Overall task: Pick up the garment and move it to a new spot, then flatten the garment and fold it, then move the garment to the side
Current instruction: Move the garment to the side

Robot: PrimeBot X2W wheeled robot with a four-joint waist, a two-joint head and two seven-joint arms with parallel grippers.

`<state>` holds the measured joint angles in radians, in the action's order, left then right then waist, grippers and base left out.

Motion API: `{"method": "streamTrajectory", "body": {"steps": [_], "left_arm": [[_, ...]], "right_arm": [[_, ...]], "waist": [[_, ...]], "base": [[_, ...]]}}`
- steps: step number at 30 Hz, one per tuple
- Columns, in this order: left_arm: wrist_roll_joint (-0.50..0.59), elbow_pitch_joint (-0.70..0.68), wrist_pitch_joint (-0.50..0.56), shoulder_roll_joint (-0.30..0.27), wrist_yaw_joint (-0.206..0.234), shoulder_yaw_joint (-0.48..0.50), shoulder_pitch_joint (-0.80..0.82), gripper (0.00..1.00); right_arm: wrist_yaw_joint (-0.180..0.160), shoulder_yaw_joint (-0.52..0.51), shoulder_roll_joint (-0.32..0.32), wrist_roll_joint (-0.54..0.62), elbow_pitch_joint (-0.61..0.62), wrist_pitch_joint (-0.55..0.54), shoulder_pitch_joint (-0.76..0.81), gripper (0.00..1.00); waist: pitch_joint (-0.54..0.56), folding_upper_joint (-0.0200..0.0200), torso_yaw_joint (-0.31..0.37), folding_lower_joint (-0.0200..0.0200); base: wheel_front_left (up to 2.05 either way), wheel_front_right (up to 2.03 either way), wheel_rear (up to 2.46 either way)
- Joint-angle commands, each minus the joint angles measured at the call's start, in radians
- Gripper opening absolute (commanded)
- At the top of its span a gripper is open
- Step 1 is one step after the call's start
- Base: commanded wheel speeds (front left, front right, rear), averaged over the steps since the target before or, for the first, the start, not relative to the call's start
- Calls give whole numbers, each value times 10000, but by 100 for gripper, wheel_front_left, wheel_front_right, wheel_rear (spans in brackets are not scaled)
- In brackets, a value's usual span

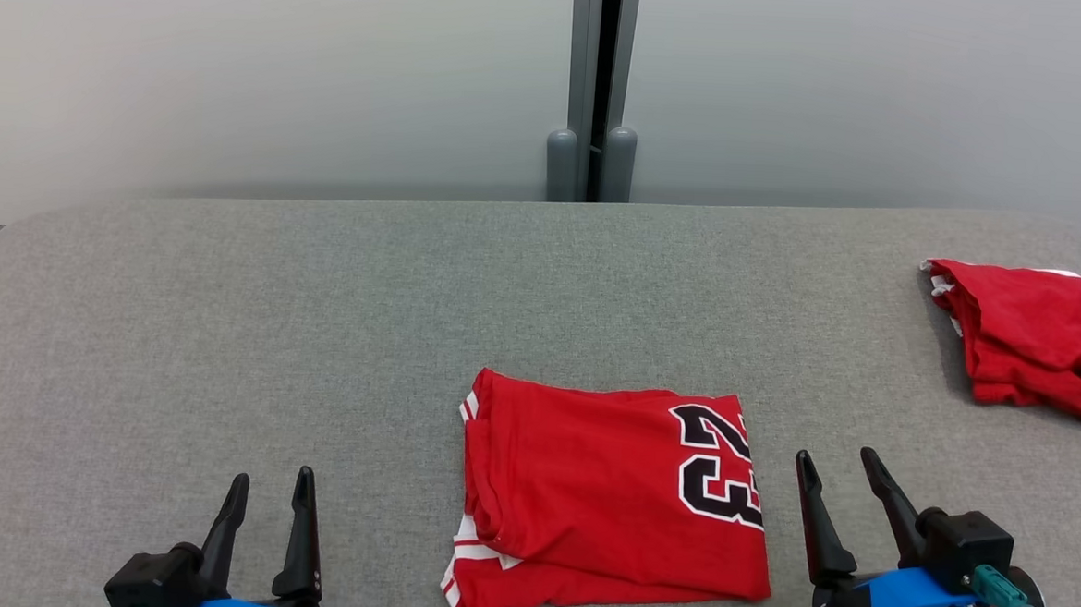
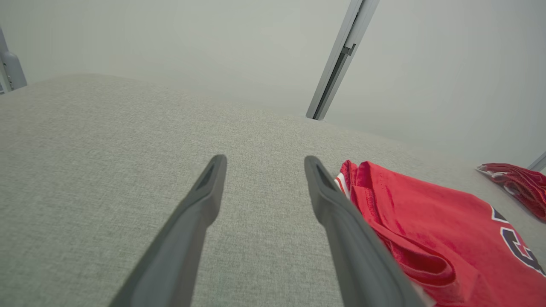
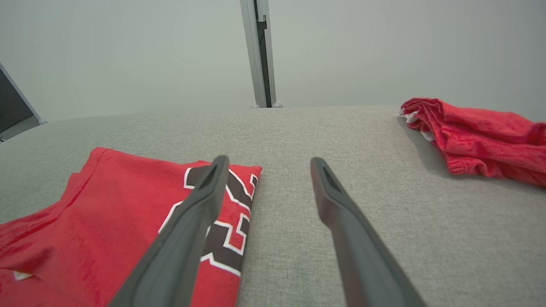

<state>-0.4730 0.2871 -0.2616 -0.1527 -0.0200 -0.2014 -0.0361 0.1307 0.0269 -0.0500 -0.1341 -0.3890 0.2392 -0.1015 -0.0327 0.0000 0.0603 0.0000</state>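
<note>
A red jersey with a black-and-white "23", the garment [image 1: 604,496], lies folded into a rough rectangle on the grey table [image 1: 317,329], near the front edge at the middle. My left gripper [image 1: 272,484] stands open at the lower left, well clear of the garment's left edge. My right gripper [image 1: 838,460] stands open just beyond the garment's right edge, nothing between its fingers. In the left wrist view the garment [image 2: 439,238] lies to the right of the open left gripper [image 2: 264,160]. In the right wrist view the garment [image 3: 106,213] lies at the left, partly behind the left finger of the right gripper [image 3: 266,160].
A second red cloth [image 1: 1038,343], crumpled with white trim, lies at the table's far right edge; it appears in the right wrist view [image 3: 477,140] and the left wrist view [image 2: 520,183]. A grey post [image 1: 598,84] stands against the pale wall behind the table.
</note>
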Motion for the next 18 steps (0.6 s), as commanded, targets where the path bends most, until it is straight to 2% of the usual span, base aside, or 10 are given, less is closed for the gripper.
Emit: {"method": "streamTrajectory", "body": {"steps": [1,11,15,18], "left_arm": [[78,27,-46,27,-60,89,140,100],[183,88,-47,103,-153,183,225,100],[248,98,-47,108,-178,231,303,100],[286,140,-47,134,-162,259,437,100]], "right_arm": [[1,19,-11,31,-28,42,-142,100],[1,79,-12,252,-135,-293,-498,100],[1,-10,-11,887,-44,-1307,-1030,100],[1,-57,-8,1217,-166,-2649,-1452,100]], "waist": [[-18,0,5,0],[-130,0,12,0],[-283,0,-28,0],[-445,0,-135,0]], "base": [[0,0,0],[0,0,0],[0,0,0],[0,0,0]]}}
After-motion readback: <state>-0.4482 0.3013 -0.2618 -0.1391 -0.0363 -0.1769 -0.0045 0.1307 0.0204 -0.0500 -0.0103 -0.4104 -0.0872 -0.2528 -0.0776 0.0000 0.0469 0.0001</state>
